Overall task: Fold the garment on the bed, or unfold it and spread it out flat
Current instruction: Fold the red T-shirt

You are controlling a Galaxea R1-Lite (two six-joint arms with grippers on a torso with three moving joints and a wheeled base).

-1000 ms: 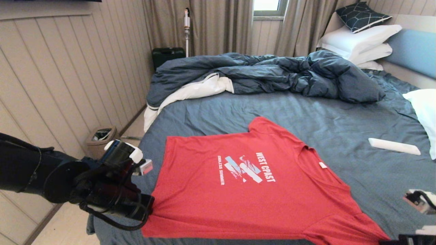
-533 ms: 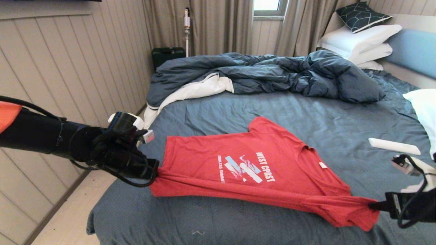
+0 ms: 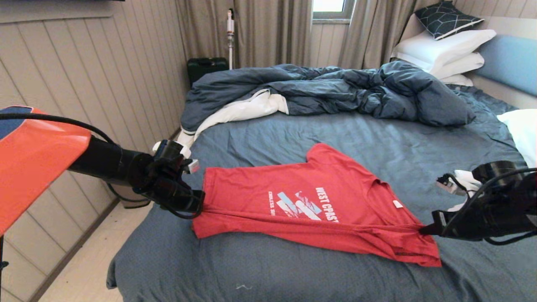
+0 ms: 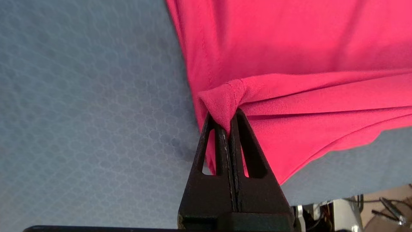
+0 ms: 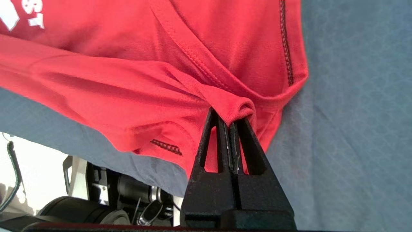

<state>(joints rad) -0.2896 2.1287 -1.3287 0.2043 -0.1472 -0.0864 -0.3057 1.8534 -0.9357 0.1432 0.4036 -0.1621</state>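
The red garment (image 3: pixel 293 197) lies on the bed (image 3: pixel 335 138), its near long side lifted and carried over towards the middle so part of the white "WEST COAST" print is covered. My left gripper (image 3: pixel 200 202) is shut on the hem corner at the garment's left end; in the left wrist view the left gripper (image 4: pixel 229 116) pinches a bunched fold of the garment (image 4: pixel 289 48). My right gripper (image 3: pixel 424 230) is shut on the cloth near the sleeve at the right end. The right wrist view shows the right gripper (image 5: pixel 231 121) clamping rolled fabric of the garment (image 5: pixel 128 64).
A rumpled dark blue duvet (image 3: pixel 327 92) with white lining fills the far half of the bed. White pillows (image 3: pixel 444 50) lean on the headboard, and another pillow (image 3: pixel 522 130) lies at the right edge. The bed's near left corner drops to the floor (image 3: pixel 84 272).
Both grippers have carried the garment's near edge away from me, over its middle. The shirt has gone from flat to partly folded, and the white object on the right is now behind my arm.
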